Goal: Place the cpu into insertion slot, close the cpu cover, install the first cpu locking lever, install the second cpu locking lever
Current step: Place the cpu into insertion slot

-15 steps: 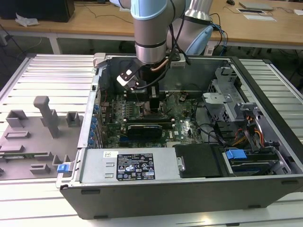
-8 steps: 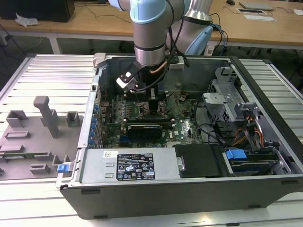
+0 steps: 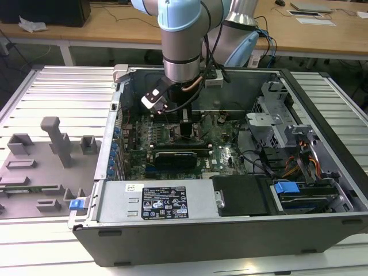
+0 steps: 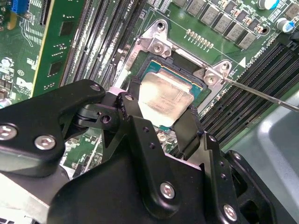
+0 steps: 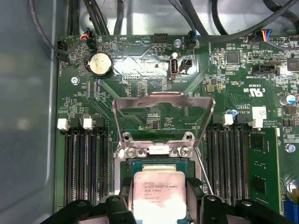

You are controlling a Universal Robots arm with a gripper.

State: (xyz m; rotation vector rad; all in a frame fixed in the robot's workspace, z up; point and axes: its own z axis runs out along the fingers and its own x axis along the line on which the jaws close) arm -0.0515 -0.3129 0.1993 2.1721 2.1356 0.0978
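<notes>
Inside the computer case (image 3: 190, 241), the end effector (image 4: 163, 101) grips the cpu (image 5: 159, 198) flat over the insertion slot (image 4: 161, 59).

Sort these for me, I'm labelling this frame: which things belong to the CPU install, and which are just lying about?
In the job:
cpu, between the jaws of the gripper
insertion slot, beneath it
cpu cover, raised open
locking lever, unlatched

Lying about:
memory slots
coin battery
expansion card
grey fixtures
</notes>
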